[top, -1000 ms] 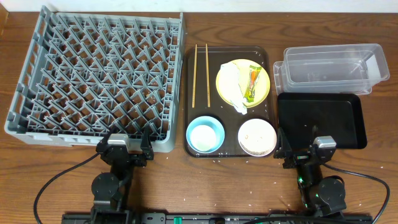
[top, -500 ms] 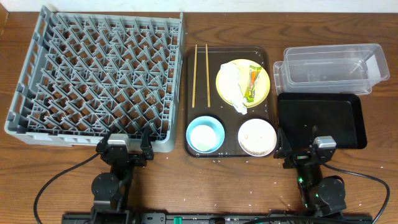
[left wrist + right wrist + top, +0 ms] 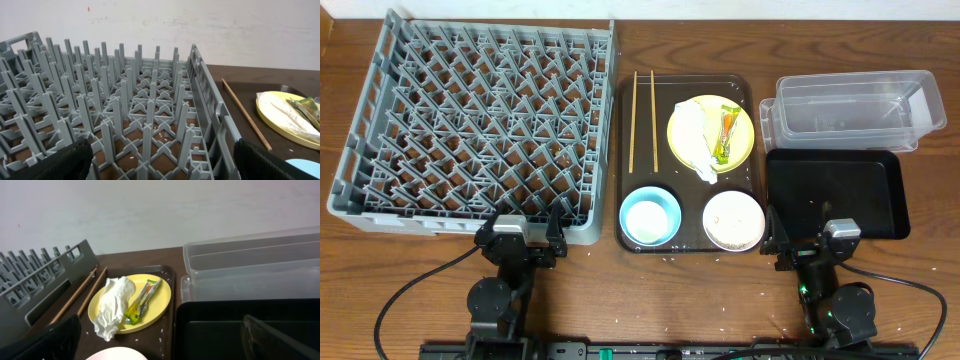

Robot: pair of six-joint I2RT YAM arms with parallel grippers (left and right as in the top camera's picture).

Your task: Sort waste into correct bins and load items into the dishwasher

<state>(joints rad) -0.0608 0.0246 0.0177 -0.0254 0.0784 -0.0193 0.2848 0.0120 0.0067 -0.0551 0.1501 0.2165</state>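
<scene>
Two grippers sit at the bottom edge of the overhead frame, and neither holds anything. We find the left gripper [image 3: 519, 235] at lower left, just below the near wall of the grey dish rack [image 3: 420, 212]. Its dark fingers [image 3: 47, 162] fill the bottom corners of the left wrist view, spread wide. The right gripper [image 3: 810, 240] sits at lower right, just below the near edge of the shallow black tray [image 3: 835, 180], and its fingers [image 3: 42, 342] are just as far apart.

Above them, at lower centre, we see the near end of the dark-brown serving tray [image 3: 625, 150]. It carries the light-blue bowl [image 3: 650, 216] on the left and the white bowl [image 3: 733, 220], pale beige inside, on the right. Higher up that tray, the yellow plate [image 3: 745, 135] bears the crumpled white napkin [image 3: 692, 140] with the green-and-orange wrapper [image 3: 725, 133] just right of it. The two chopsticks [image 3: 633, 120] lie parallel along the tray's left side. The clear plastic tub [image 3: 850, 105] stands at upper right, just above the black tray. The rack fills the left half of the frame.
</scene>
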